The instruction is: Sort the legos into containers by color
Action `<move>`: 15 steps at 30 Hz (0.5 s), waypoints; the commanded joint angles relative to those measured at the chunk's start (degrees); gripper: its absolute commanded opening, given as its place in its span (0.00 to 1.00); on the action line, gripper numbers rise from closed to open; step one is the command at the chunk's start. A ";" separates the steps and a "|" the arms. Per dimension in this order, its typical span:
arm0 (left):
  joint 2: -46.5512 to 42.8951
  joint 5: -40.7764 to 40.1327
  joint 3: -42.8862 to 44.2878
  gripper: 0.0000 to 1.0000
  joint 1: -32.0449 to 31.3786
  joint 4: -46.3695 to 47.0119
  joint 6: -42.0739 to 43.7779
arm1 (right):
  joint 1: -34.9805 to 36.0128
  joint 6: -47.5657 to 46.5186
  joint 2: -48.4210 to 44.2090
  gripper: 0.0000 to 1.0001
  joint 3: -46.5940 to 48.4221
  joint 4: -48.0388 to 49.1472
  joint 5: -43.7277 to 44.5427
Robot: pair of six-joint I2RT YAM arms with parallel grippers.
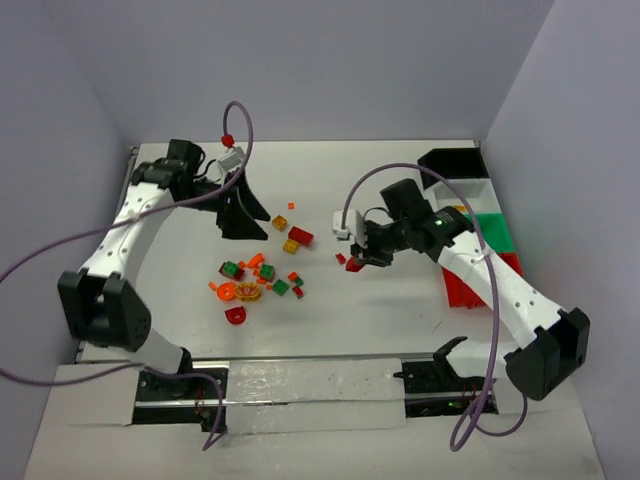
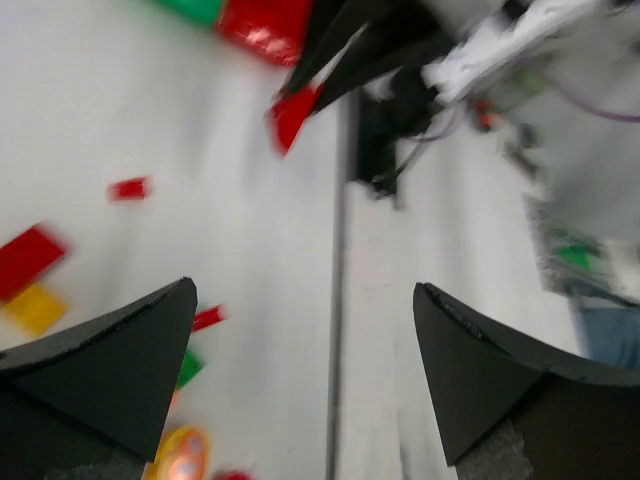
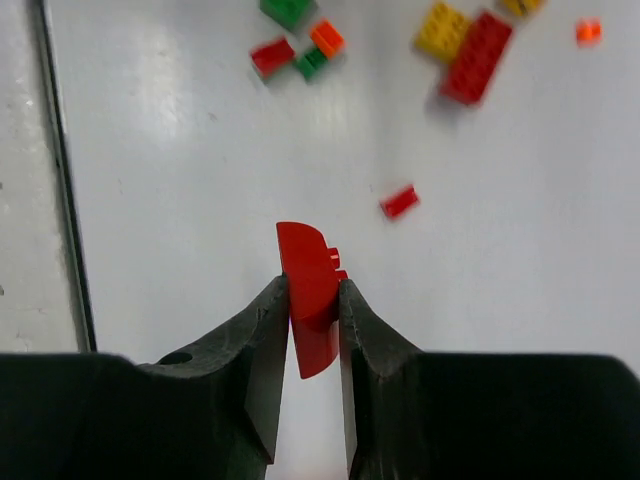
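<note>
R gripper (image 3: 313, 292) clamped a red half-round lego (image 3: 303, 255) mid-bench, L gripper (image 2: 305, 295) hung wide open nr the loose legos (image 1: 300, 236), containers (image 1: 452, 160) sat at right edge

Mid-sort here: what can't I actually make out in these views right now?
1. Left wrist view: motion blur smears the bricks; their shapes are unreadable.
2. Top view: the right arm crosses the containers; their contents are mostly hidden.
3. Right wrist view: the right gripper covers the lower part of the red piece.
</note>
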 commanded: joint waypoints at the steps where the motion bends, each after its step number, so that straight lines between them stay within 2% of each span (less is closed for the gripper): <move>1: -15.40 -26.27 -8.56 0.99 -1.64 35.40 -28.24 | -14.21 2.10 -9.19 0.00 -4.79 -3.27 2.22; 4: -15.16 -36.16 -6.56 0.99 -5.07 33.51 -29.19 | -25.76 0.44 -13.16 0.00 -7.20 -7.13 3.13; 5: -14.70 -37.67 -6.43 0.99 -5.64 33.45 -29.98 | -31.55 -0.45 -13.95 0.00 -7.60 -8.33 3.45; 9: -16.79 -51.24 -9.28 0.99 -7.86 39.77 -37.23 | -49.12 -7.97 -13.89 0.00 -6.31 -15.32 4.61; 12: -19.02 -54.11 -11.77 0.99 -8.36 43.46 -40.74 | -59.09 -12.06 -11.05 0.00 -4.66 -17.11 6.72; 15: -19.28 -55.09 -10.91 0.99 -8.64 43.02 -40.96 | -65.47 -13.48 -6.18 0.00 -2.72 -17.40 8.86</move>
